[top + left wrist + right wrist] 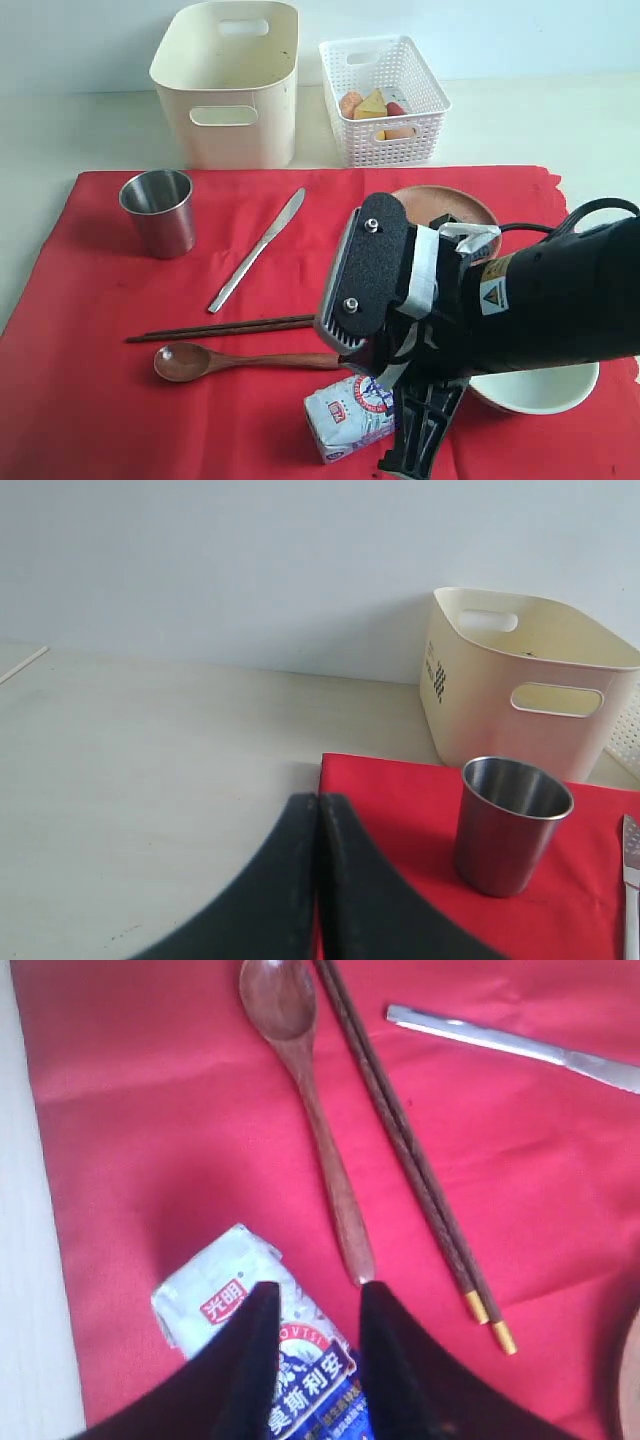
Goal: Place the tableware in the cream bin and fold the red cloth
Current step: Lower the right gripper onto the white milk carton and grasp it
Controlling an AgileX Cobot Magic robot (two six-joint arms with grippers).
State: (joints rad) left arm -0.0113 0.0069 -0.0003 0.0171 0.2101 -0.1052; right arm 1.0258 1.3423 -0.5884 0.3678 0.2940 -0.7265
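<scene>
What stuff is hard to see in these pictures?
Large white bowl: exterior view, mostly behind the right arm.
Round brown plate: exterior view, front hidden by that arm.
Silver table knife: left wrist view, cut by the edge.
Food in white lattice basket: exterior view, too small.

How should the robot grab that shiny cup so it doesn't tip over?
Probably best by the rim, coming straight down from above, with one of the fingers inside and the other outside. The steel cup stands upright on the red cloth, mouth open, with free space all round, so nothing blocks the way down. Its smooth, tapered wall could slip in a side squeeze.
</scene>
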